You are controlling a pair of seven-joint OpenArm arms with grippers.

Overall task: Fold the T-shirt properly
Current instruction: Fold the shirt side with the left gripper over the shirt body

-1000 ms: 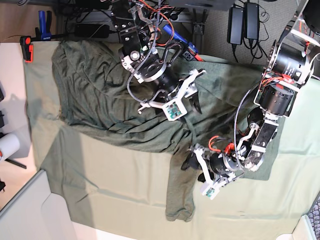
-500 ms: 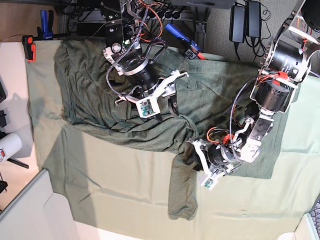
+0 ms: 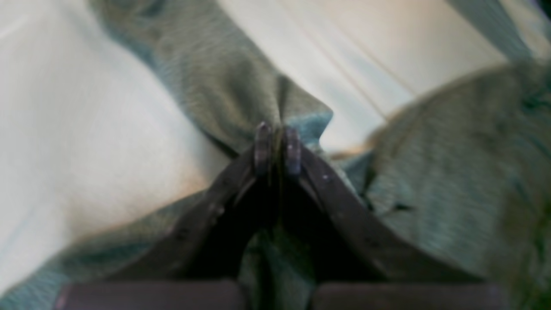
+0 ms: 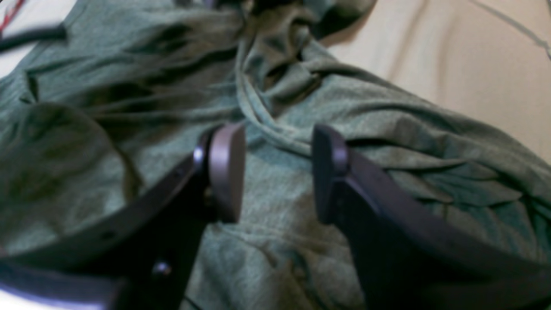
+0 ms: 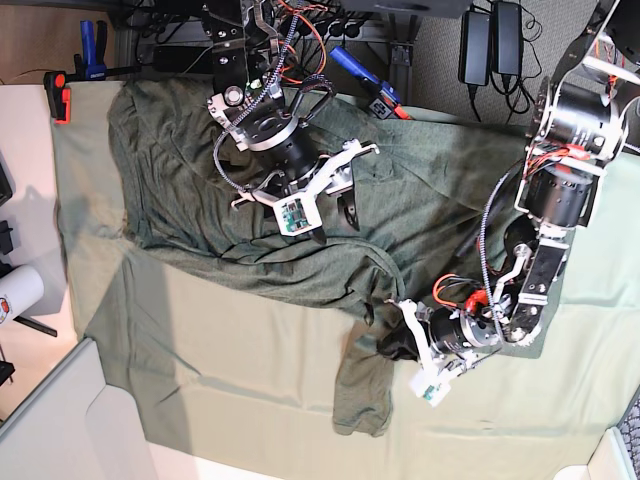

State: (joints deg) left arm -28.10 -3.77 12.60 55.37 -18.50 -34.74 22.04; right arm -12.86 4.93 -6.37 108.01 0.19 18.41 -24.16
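The dark olive T-shirt (image 5: 200,180) lies wrinkled across the paler table cloth (image 5: 240,350), with one part trailing toward the front edge. My left gripper (image 5: 392,348) is shut on a bunched edge of the T-shirt (image 3: 224,86), and its fingertips (image 3: 261,148) pinch the fabric just above the cloth (image 3: 86,129). My right gripper (image 5: 335,225) is open and empty, hovering close over the middle of the T-shirt (image 4: 387,129). Its pads (image 4: 226,172) stand apart, with a ridge of wrinkled fabric showing between them.
A red clamp (image 5: 55,95) and a blue clamp (image 5: 88,50) stand at the table's far left corner. Black power adapters (image 5: 490,45) and cables lie behind the table. A white roll (image 5: 15,290) is at the left, and a grey panel (image 5: 50,420) at the bottom left.
My left gripper has moved toward the front edge with the fabric in it, shifting the shirt's hanging part. My right gripper moved left over the shirt, then held almost still.
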